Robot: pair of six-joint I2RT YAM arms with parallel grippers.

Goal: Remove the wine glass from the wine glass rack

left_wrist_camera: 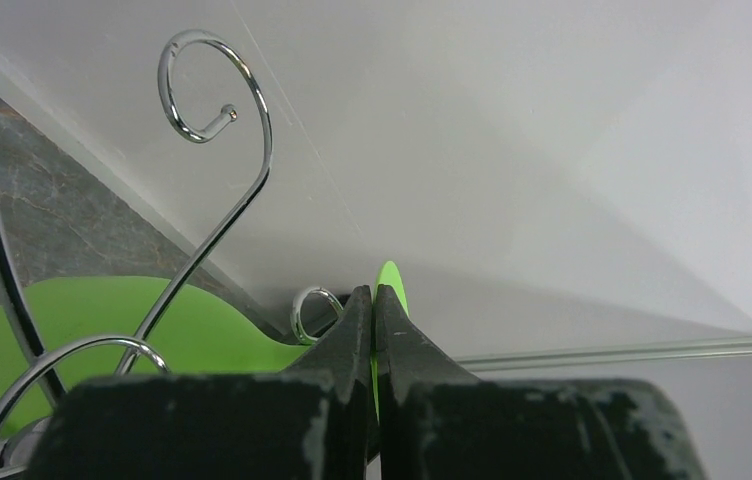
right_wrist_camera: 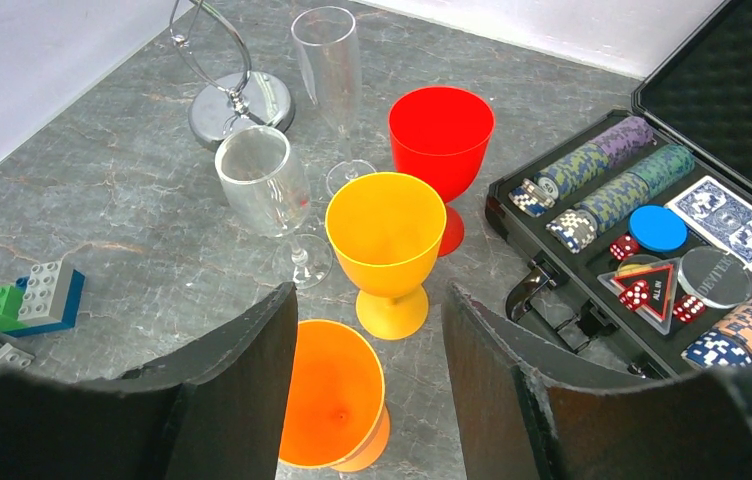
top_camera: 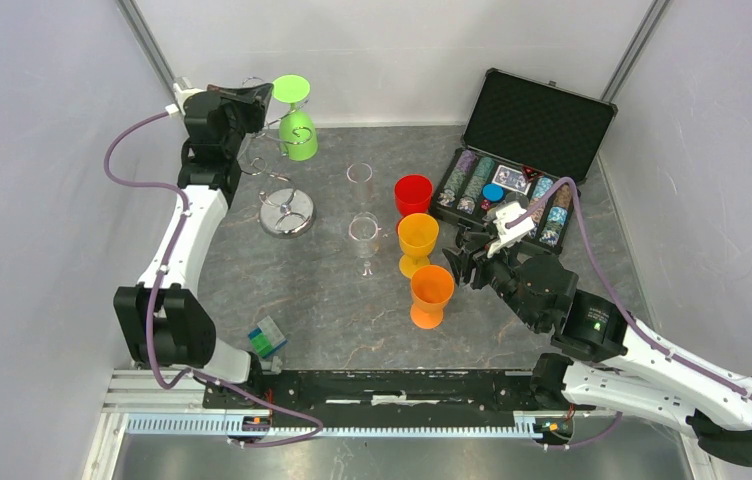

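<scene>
The silver wire wine glass rack (top_camera: 286,212) stands at the back left on its round mirrored base. A green wine glass (top_camera: 298,133) hangs upside down from one of its scroll arms, foot disc up. My left gripper (top_camera: 255,100) is shut on the thin edge of that green foot disc (left_wrist_camera: 390,281). The left wrist view also shows the green bowl (left_wrist_camera: 102,330) and a curled rack arm (left_wrist_camera: 214,110). My right gripper (top_camera: 462,258) is open and empty, hovering over an orange goblet (right_wrist_camera: 332,400). The rack base also shows in the right wrist view (right_wrist_camera: 242,100).
Two clear glasses (top_camera: 364,232), a red goblet (top_camera: 413,193), a yellow goblet (top_camera: 417,240) and the orange goblet (top_camera: 431,293) stand mid-table. An open black poker chip case (top_camera: 522,165) is at the back right. Toy bricks (top_camera: 266,338) lie near the left arm's base.
</scene>
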